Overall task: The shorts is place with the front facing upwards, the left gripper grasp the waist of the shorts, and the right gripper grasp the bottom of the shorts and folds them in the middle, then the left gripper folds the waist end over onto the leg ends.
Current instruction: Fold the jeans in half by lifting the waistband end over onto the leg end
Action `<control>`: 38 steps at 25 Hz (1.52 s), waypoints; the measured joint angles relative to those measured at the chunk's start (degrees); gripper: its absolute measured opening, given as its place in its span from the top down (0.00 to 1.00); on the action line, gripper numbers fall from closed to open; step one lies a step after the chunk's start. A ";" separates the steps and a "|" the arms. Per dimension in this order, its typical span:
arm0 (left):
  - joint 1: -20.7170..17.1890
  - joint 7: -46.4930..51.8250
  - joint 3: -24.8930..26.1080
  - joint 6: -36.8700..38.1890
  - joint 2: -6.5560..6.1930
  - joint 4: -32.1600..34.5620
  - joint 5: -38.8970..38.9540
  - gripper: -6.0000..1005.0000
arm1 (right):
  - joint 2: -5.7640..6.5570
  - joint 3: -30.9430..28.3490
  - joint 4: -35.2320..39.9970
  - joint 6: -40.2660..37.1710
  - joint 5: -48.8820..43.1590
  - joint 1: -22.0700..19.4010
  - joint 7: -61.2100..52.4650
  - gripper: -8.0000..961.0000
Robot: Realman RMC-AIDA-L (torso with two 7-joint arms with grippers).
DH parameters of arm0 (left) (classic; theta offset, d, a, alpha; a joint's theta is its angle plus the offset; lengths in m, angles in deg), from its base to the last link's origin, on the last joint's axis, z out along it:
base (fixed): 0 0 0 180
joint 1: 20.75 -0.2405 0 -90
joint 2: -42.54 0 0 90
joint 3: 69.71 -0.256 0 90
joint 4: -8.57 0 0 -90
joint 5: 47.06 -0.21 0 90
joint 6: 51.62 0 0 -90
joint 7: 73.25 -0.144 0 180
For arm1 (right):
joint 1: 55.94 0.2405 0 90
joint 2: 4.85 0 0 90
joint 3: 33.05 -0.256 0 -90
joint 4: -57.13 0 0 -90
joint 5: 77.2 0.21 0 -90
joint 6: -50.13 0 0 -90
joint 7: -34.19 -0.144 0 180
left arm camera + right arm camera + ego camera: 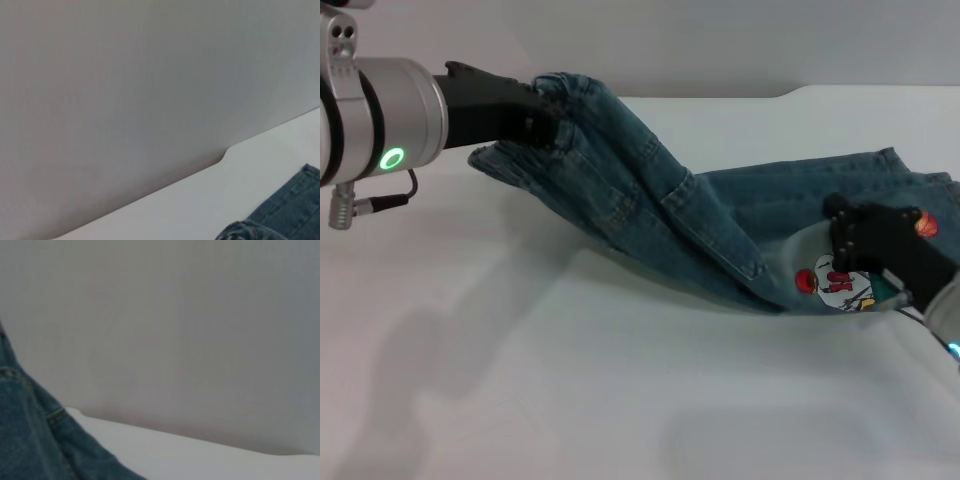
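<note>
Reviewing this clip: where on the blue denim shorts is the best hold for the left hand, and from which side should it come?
The bunched waist end of the blue denim shorts, approached from the robot's left. That end is raised off the white table, where the left hand already grips it. The right hand holds the leg end.

A white table (570,380) (with a notched far edge) stands before a plain grey wall (125,90).
</note>
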 joint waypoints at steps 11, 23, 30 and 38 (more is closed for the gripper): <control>1.43 -0.76 -0.01 1.02 0.09 0.28 1.30 0.95 | -0.10 8.95 0.84 -3.93 4.96 6.13 -0.09 0.99; 1.90 -5.32 -0.20 7.20 0.09 2.45 9.23 0.95 | -0.09 20.73 0.56 -10.19 10.79 11.61 -4.60 0.99; 3.62 -8.43 -0.59 9.88 0.16 5.70 14.56 0.95 | -0.09 28.45 0.26 -15.77 13.46 17.01 -8.27 0.99; 5.60 -11.96 -1.33 11.08 0.26 7.99 19.90 0.95 | -0.09 35.33 -1.86 -21.35 16.01 21.61 -10.23 0.99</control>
